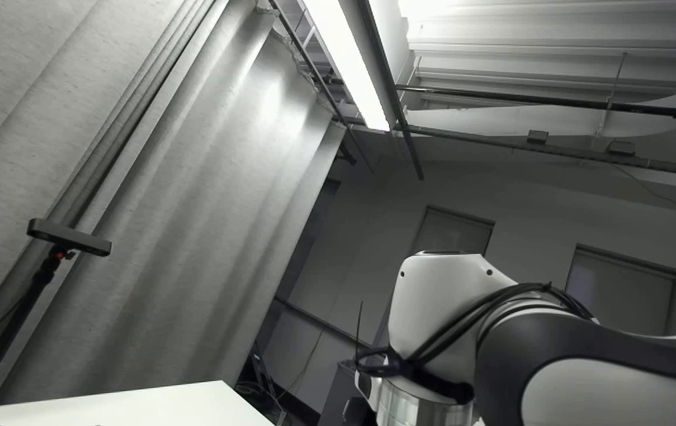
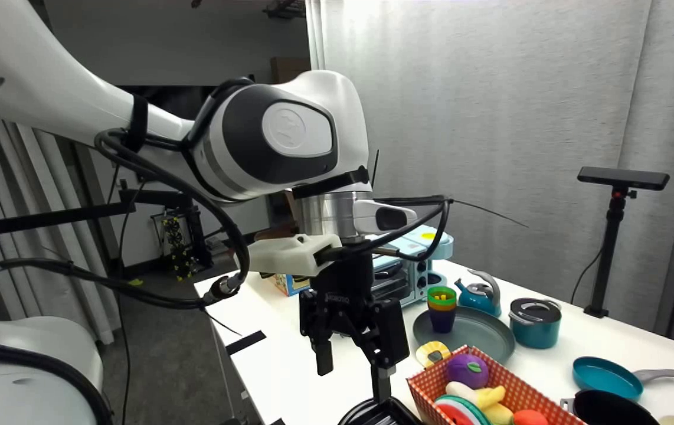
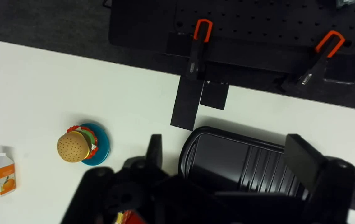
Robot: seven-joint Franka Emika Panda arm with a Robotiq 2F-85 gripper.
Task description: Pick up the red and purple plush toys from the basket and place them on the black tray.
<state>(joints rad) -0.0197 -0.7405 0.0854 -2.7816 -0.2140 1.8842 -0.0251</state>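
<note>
Fingers (image 2: 381, 383), one pair, black: we find them pointing down and standing well apart.

Tray (image 3: 218, 158), one, black, partly smooth and partly ribbed: in the wrist view we see it on the counter (image 3: 134, 102), showing between the fingers and partly hidden by them. Whether they touch it, we cannot tell.

Basket (image 2: 523, 391), one, red-and-white check, just beside the tray, its near end out of view. In it we count a purple toy (image 2: 465, 372) with a green leaf, at the end nearest the grey plate (image 2: 484, 336); a watermelon slice (image 2: 461, 411); yellow toys (image 2: 490, 401); and a red toy (image 2: 529, 418), of which only the upper part shows.

Grey plate, one: it bears stacked cups (image 2: 442, 313), the topmost green. Near it we list a round yellow-and-white piece (image 2: 432, 353), a kettle (image 2: 480, 295), a lidded pot (image 2: 535, 330) and, half behind the arm (image 2: 304, 130), an oven (image 2: 408, 260).

Blue pan (image 2: 602, 378), one, and black pot (image 2: 608, 410), one, just beside each other farther along the counter.

Burger (image 3: 73, 146), one, over a teal saucer (image 3: 103, 146); carton (image 3: 1, 175), one, lying on its side, printed with an orange, well apart from the saucer. Both we see in the wrist view.

Tape (image 3: 185, 105), black, stuck at the counter's edge; clamps (image 3: 198, 53), two, orange-handled, beyond that edge.

Arm, one, white and black, in both exterior views.
</note>
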